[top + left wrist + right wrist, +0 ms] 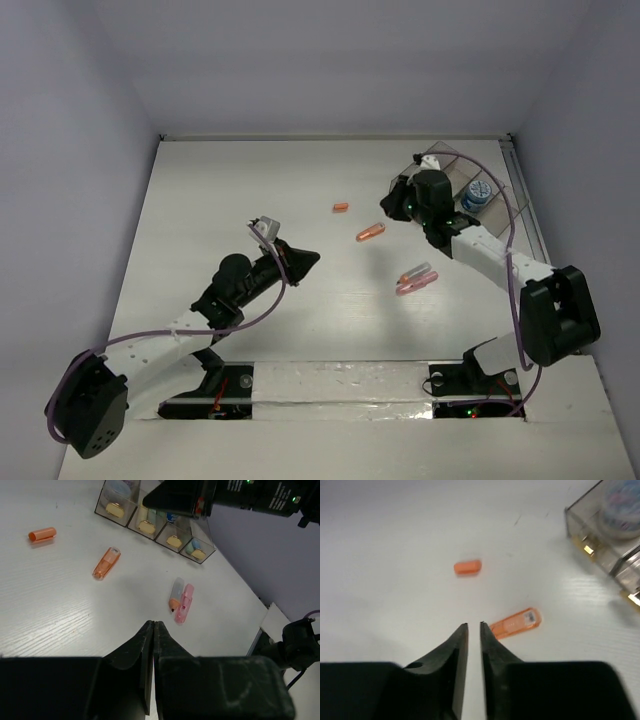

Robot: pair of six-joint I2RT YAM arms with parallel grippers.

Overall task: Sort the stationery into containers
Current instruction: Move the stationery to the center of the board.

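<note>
Sorting is judged well advanced: pieces are seen in all four containers (pixel 134 524) at the far right of the table (pixel 250 180). Their contents can't be counted; one blue roll (pixel 477 195) is made out.

4 pieces are left on the table:
- 1 orange stub (pixel 42 534)
- 1 orange stick (pixel 106 563)
- 1 pink stick (pixel 184 603)
- 1 clear stick with orange tip (pixel 176 594), touching the pink stick side by side

Left fingers (pixel 142 650) are pressed together, nothing held. Right fingers (pixel 457 650) are nearly together with a thin slit, nothing held, near the orange stick.
</note>
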